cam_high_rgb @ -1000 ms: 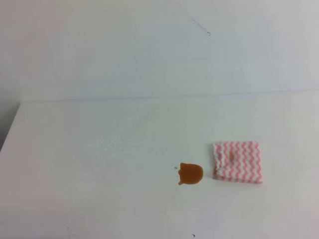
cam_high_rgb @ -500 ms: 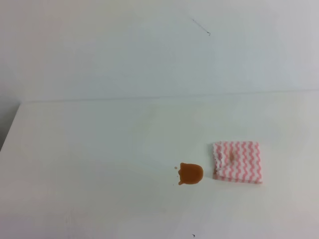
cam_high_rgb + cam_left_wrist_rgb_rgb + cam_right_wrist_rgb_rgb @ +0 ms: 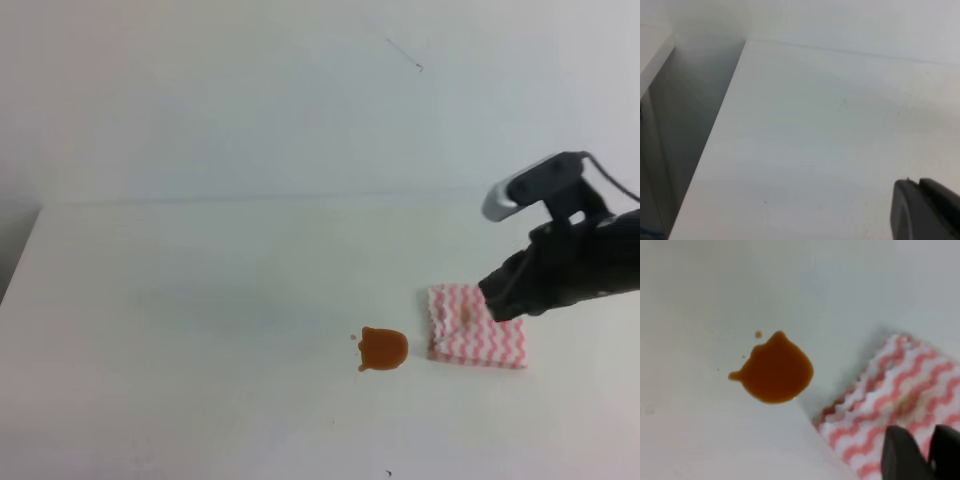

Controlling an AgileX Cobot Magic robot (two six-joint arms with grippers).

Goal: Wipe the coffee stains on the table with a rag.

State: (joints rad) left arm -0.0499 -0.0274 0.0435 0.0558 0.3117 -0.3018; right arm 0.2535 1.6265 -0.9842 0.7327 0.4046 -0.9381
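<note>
Where only cloth and spill showed half a second back, now joined by the right arm (image 3: 570, 265), swung in from the right edge of the overhead view and hanging with its front end over the far corner of the rag (image 3: 480, 345). Nothing else shifted: same spot for the rag, same spot for the coffee stains (image 3: 383, 349), both flat on the table (image 3: 200, 300), stain just left of the cloth with a thin strip of bare white between.

From the right wrist view, looking down on the pink zigzag folds with two dark fingertips (image 3: 900, 455) at the bottom edge, right jaws parted by a narrow gap, nothing between them. Not yet touching the cloth, as far as can be judged; exact height above it hard to tell. Stain plainly ahead and to the left in that view, still a glossy whole blotch with small droplets at its rim, so no wiping done.

Of the left side, only the left arm's dark tip (image 3: 922, 212) at a corner of its own view over bare table; left jaws wide or narrow, cannot tell.

Meaning for the task: approach under way, pickup next. Probably calls for a wider spread, a drop onto the rag's edge and a firm pinch before any sweep towards the spill.
</note>
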